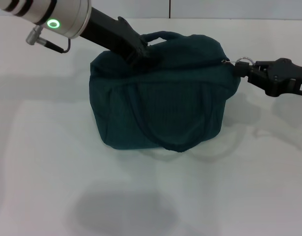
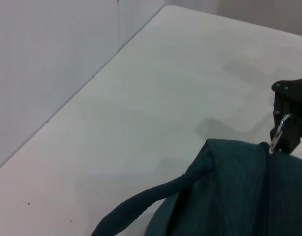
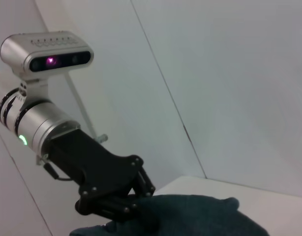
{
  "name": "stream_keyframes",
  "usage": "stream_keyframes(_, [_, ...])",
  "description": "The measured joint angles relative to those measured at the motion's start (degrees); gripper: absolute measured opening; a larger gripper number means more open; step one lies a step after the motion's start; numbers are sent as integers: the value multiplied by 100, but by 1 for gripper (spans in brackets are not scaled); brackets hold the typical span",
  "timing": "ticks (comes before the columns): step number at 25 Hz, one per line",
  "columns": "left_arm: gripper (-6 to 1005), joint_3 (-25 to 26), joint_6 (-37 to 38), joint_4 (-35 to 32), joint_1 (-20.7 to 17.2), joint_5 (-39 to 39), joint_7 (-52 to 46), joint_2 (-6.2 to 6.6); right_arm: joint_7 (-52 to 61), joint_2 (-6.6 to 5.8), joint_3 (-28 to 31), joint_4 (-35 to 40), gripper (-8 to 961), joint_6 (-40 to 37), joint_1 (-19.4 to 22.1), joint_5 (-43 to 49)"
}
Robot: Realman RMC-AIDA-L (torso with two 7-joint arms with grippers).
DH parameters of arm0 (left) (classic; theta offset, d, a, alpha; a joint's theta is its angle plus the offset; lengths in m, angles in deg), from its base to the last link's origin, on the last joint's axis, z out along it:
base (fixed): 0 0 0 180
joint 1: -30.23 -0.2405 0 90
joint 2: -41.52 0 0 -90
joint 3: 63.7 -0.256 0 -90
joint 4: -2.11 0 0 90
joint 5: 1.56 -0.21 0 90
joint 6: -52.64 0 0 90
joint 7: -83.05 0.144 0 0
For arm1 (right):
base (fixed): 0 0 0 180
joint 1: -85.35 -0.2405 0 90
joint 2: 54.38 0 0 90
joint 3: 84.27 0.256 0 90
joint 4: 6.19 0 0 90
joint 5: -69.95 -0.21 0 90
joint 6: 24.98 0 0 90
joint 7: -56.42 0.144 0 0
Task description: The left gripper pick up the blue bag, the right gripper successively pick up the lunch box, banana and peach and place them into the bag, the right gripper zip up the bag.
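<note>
No readable text; right gripper (image 1: 240,69) label illegible.

The bag (image 1: 163,105) stands on the table (image 1: 52,177), toward its far edge and near the middle of its width. The left hand (image 1: 140,55) is on the bag's top near its middle. The right hand (image 1: 245,70) is at the zipper ring (image 1: 243,61) on the bag's right end.

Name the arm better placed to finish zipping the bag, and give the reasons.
Right. The right pincer is at the zipper's ring pull at the blue bag's end, while the left pincer is busy closing on the bag's top.
</note>
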Motion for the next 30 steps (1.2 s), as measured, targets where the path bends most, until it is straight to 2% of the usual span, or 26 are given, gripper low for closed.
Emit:
stream_keyframes(6, [88,-3,-5,-2,-59,15,75,-48,-134,1,359,-232,78,2,8,-5])
stream_keyframes(11, [60,-4,-8,-34,-108,19,119,-73,-194,-9,571,-466,79,98,-6,-7])
stream_keyframes(16, [47,4,11,-33,-109,70,119,-66,-225,-11,524,-565,80,378,4,32])
stream_keyframes(23, [47,40,50,-40,-107,481,128,77,-299,-25,511,-851,81,660,-53,231])
stream_keyframes(30, [47,84,117,-47,-106,621,128,139,-314,-5,440,-984,82,983,-82,357])
